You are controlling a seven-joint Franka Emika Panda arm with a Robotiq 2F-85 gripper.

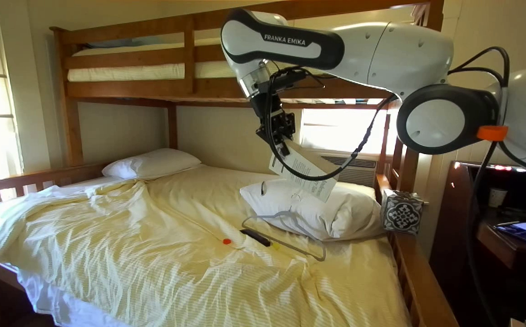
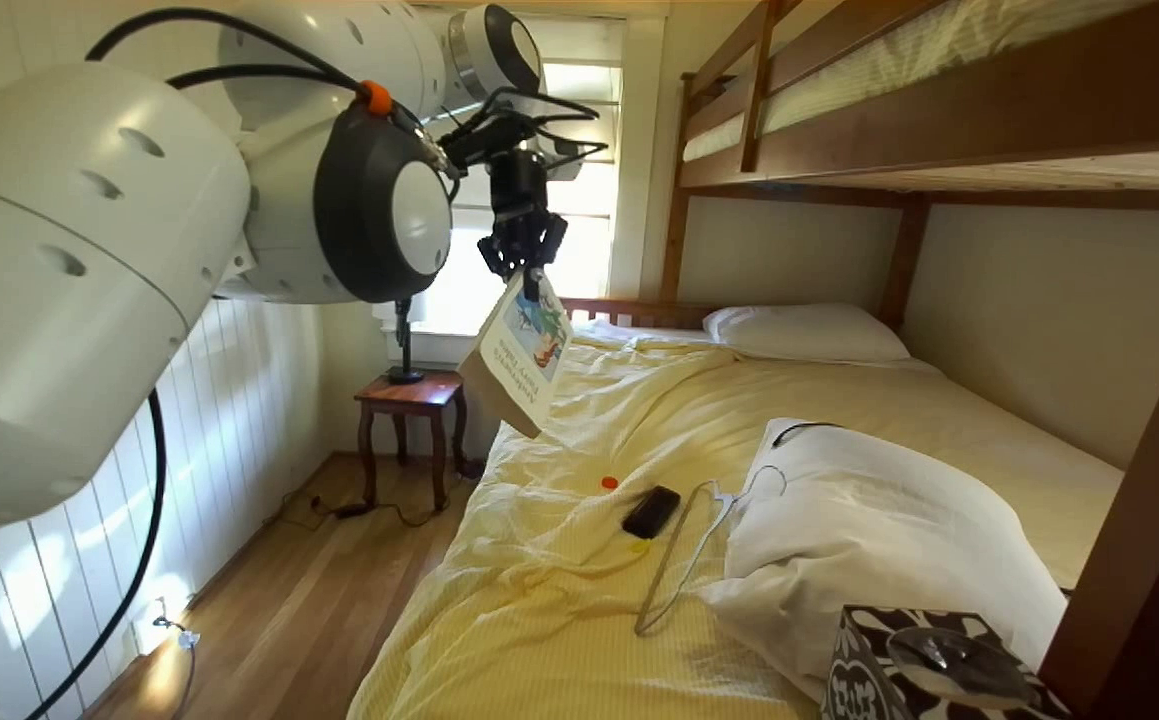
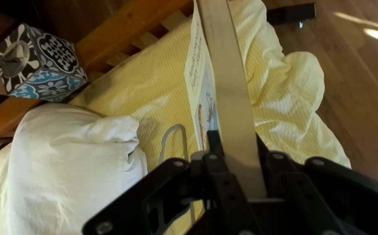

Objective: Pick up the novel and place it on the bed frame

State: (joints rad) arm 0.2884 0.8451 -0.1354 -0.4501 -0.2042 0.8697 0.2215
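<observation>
On the pale yellow striped cloth bedding [image 1: 154,263], a smooth white pillow [image 2: 809,333] lies at a far corner, a rumpled white pillow [image 2: 889,540] near the end edge, beside a patterned, cube-shaped tissue box [image 1: 402,212]. A grey clothes hanger [image 2: 726,498] overlaps that pillow; between hanger and long outer edge lie a slim black rectangular object [image 2: 651,512], a small yellow disc [image 2: 641,546] and, nearest the edge, a small red disc [image 2: 609,483]. A reddish-brown wooden side table [image 2: 431,392] bears a black-stemmed lamp [image 2: 404,345].

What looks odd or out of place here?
A grey clothes hanger lies on the yellow bedspread, apparently touching a white pillow: hangers usually hang. A patterned tissue box appears perched on a rail of the bed frame, a narrow support. No spill seen; the Andersen's Fairy Tales paperback slants in the pincer, likely normal carry.
</observation>
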